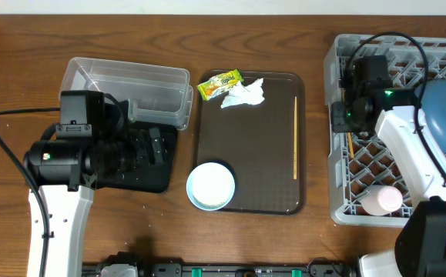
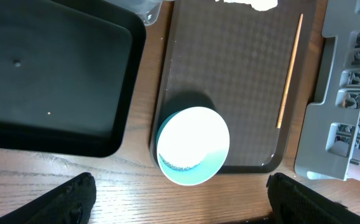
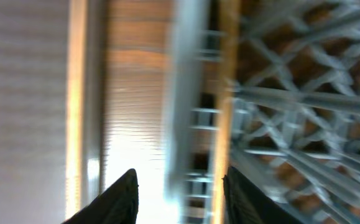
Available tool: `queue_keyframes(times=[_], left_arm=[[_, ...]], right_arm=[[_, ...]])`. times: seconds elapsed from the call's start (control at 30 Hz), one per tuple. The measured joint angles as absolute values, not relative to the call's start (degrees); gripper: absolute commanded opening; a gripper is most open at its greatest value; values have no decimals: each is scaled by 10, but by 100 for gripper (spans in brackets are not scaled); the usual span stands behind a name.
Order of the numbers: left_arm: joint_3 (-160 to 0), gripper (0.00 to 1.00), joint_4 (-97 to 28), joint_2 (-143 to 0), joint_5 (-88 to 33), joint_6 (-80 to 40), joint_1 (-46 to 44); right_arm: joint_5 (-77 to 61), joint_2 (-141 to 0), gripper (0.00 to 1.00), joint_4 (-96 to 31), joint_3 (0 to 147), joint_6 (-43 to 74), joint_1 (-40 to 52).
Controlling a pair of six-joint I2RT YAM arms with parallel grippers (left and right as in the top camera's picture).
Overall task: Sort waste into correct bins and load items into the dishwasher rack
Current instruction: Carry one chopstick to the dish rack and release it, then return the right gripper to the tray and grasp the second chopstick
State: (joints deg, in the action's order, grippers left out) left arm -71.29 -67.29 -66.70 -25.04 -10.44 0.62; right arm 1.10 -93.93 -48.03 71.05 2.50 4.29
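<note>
Over the table's right edge, the right gripper (image 1: 340, 117) hangs spread above the dishwasher rack (image 1: 407, 196). A chopstick (image 1: 350, 145) lies against its wall, likely for containment. The left gripper (image 2: 180, 200) hovers spread, front-left.

you won't find any readable text, number or brand in these views. the only printing is on the yellow-green snack wrapper (image 1: 219, 83) at the far end of the brown tray (image 1: 247, 205), and its print is too small to make out. nothing else carries a readable label or sign.
</note>
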Motion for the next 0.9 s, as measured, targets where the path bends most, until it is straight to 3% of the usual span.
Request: queue_keyframes(times=[0.37,0.5,0.9], left_arm=[[-713,90,-673,-667,-251,-104,6],[-713,90,-673,-667,-251,-104,6],[-713,90,-673,-667,-251,-104,6]], right_arm=[[-23,-832,52,-466,711,84,214],[33,-860,38,-469,710,150,260],[123,-1060,34,-411,694,282,272]])
